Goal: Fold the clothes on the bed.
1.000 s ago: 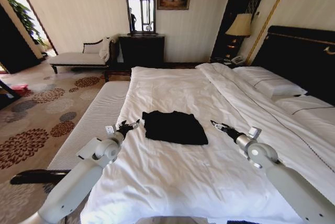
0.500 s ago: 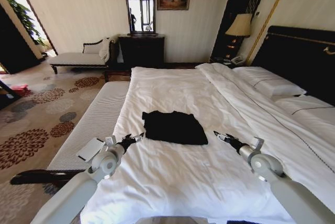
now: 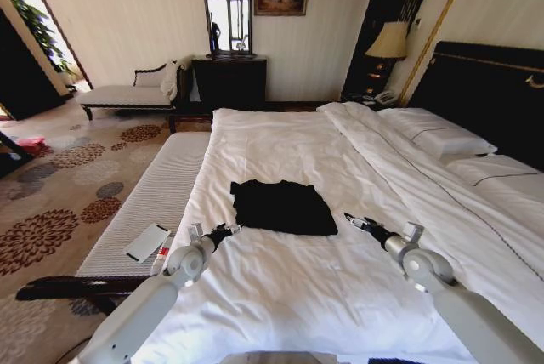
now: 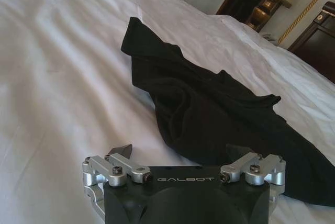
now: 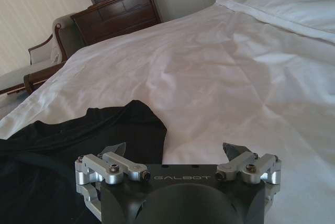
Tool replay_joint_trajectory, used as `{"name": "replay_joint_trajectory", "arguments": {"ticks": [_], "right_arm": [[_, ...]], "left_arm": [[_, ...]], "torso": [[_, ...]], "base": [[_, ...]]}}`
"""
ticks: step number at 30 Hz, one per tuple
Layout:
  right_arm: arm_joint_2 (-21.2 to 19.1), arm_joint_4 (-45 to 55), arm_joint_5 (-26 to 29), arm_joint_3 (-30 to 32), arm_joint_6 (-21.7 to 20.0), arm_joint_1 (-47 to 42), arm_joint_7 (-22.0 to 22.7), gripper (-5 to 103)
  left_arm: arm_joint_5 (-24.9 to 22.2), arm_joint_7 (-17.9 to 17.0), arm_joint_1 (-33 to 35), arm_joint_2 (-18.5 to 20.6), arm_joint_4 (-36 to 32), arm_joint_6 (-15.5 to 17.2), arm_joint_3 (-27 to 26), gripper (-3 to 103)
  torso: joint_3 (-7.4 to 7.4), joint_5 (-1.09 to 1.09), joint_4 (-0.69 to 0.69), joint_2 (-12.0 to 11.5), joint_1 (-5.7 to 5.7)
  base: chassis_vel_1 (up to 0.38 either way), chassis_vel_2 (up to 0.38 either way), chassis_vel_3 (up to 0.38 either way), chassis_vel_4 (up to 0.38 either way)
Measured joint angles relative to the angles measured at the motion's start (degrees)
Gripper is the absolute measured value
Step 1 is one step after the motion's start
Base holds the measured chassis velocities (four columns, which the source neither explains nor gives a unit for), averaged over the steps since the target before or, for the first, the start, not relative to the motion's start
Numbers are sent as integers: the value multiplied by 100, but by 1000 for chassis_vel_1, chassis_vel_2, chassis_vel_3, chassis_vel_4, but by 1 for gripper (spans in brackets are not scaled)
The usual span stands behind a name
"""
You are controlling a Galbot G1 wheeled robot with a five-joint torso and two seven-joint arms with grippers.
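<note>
Your left gripper (image 3: 228, 230) and right gripper (image 3: 355, 221) flank the folded black T-shirt (image 3: 283, 207), jaws spread, empty. Grab low and you may pinch the white duvet (image 3: 280, 296) too

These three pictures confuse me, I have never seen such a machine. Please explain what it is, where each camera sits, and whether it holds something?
It is a wheeled robot with two arms. The wide picture comes from its head; the other two come from cameras on its wrists, looking past the fingers. A folded black T-shirt lies on the white bed. The left gripper and the right gripper hover on either side of the shirt, both open, holding nothing. A padded bench stands along the bed's left side.
</note>
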Motion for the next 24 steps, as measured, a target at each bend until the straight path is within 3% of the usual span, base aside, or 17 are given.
{"name": "replay_joint_trajectory", "arguments": {"ticks": [19, 20, 21, 23, 24], "right_arm": [[-41, -74, 6, -81, -28, 71, 61, 100], [-47, -76, 10, -82, -29, 73, 64, 100], [-56, -87, 16, -82, -31, 77, 67, 100], [-58, -92, 17, -83, -32, 78, 68, 100], [-58, -94, 17, -84, -32, 78, 68, 100]], "left_arm": [[-221, 304, -239, -356, 415, -137, 42, 101], [-225, 309, -252, -381, 442, -137, 60, 97], [-222, 319, -274, -425, 490, -137, 87, 88], [-211, 323, -287, -453, 521, -138, 98, 88], [-205, 325, -291, -463, 534, -140, 101, 82]], "torso": [[0, 0, 1, 0, 0], [0, 0, 1, 0, 0], [0, 0, 1, 0, 0], [0, 0, 1, 0, -1], [0, 0, 0, 0, -1]], "base": [[0, 0, 0, 0], [0, 0, 0, 0], [0, 0, 0, 0], [0, 0, 0, 0], [0, 0, 0, 0]]}}
